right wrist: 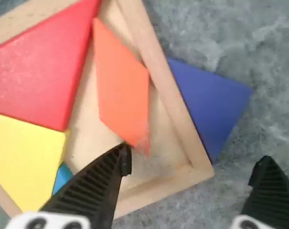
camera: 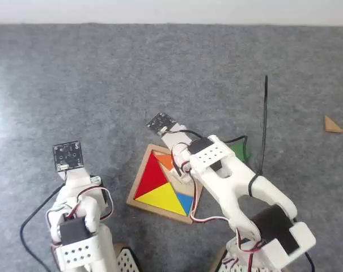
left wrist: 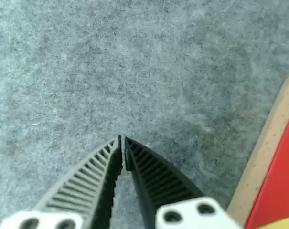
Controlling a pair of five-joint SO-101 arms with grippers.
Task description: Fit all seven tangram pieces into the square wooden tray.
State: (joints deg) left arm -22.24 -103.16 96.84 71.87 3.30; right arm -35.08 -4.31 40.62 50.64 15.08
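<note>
Biggest of all, the fuzzy grey surface (camera: 103, 73), spread out on every side of the tray (right wrist: 175, 102). Next, the right arm (camera: 239, 192), stretched over one corner of the tray. Inside the tray, a big red triangle (right wrist: 34, 71) and a big yellow triangle (right wrist: 25, 157), side by side and touching. Just outside the tray's rim, a dark blue piece (right wrist: 208, 107). Inside again, next to the red one, an orange piece (right wrist: 120, 90) with bare wood showing beside it, so not snug yet. Maybe leaning on the rim, maybe flat; too hard to tell. Near the tray, half hidden under the arm, a green piece (camera: 239, 150). In the tray beside the yellow, a small light blue piece (camera: 184, 203). Well apart from the tray, a tiny tan triangle (camera: 331, 124).

Right hand (right wrist: 196, 160) spread wide, holding nothing, one finger over the tray's bare wood by the orange piece, the other outside the rim. Left hand (left wrist: 122, 140) pressed together, holding nothing, over bare surface just outside the tray's red side.

Likely job now: getting the orange piece to sit flat. Best to nudge gently with one finger, down into the bare wood, never pressing hard. Keep the other finger off the dark blue piece.

Watch the rim: easy to bump and spin the whole tray. Little room inside that corner. Lots of open surface outside the tray for lifting and turning.
</note>
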